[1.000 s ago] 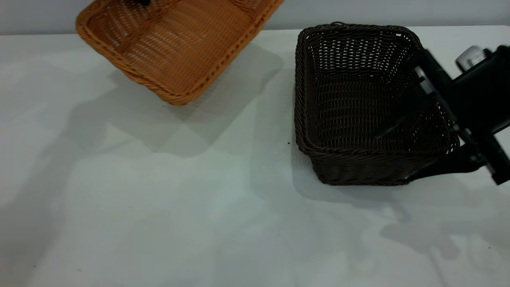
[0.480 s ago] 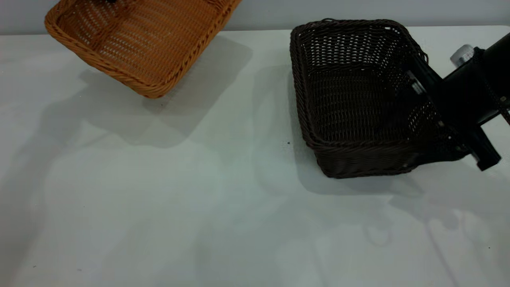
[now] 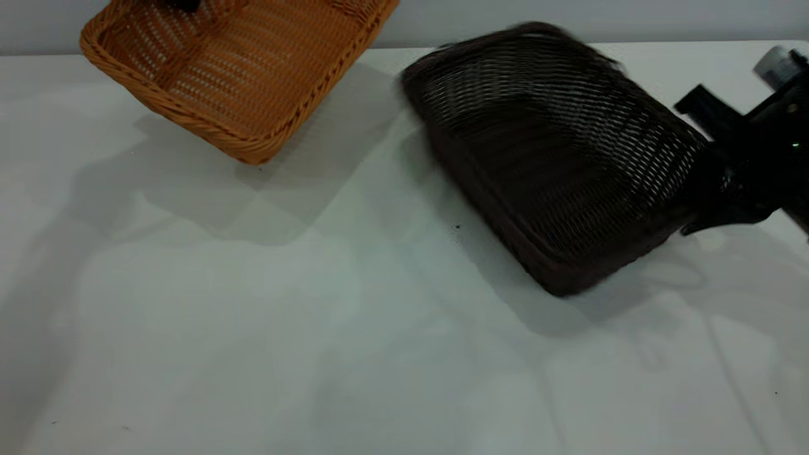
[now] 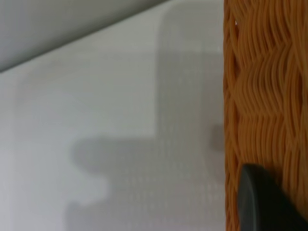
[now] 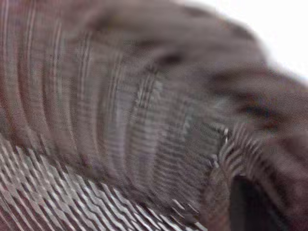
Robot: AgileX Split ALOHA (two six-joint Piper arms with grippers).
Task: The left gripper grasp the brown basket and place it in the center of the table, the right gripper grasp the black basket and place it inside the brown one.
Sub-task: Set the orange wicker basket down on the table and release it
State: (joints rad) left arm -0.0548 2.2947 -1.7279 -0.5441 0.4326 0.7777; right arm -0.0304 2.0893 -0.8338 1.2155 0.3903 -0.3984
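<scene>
The brown basket [image 3: 240, 69] hangs tilted above the far left of the table [image 3: 253, 328], partly cut off by the top edge. My left gripper [image 3: 183, 5] shows only as a black tip at its far rim and is shut on it. In the left wrist view one black finger [image 4: 264, 204] lies against the orange weave [image 4: 262, 96]. The black basket [image 3: 556, 164] is tilted and blurred with motion at the right centre. My right gripper [image 3: 701, 202] is shut on its right wall. The right wrist view shows the dark weave [image 5: 120, 120] close up.
A grey wall [image 3: 569, 19] runs behind the table's far edge. The right arm's black body [image 3: 765, 151] reaches in from the right edge. Bare white tabletop spans the front and the middle.
The black basket has swung and turned to the left. The brown basket moved left, then slightly back right.
</scene>
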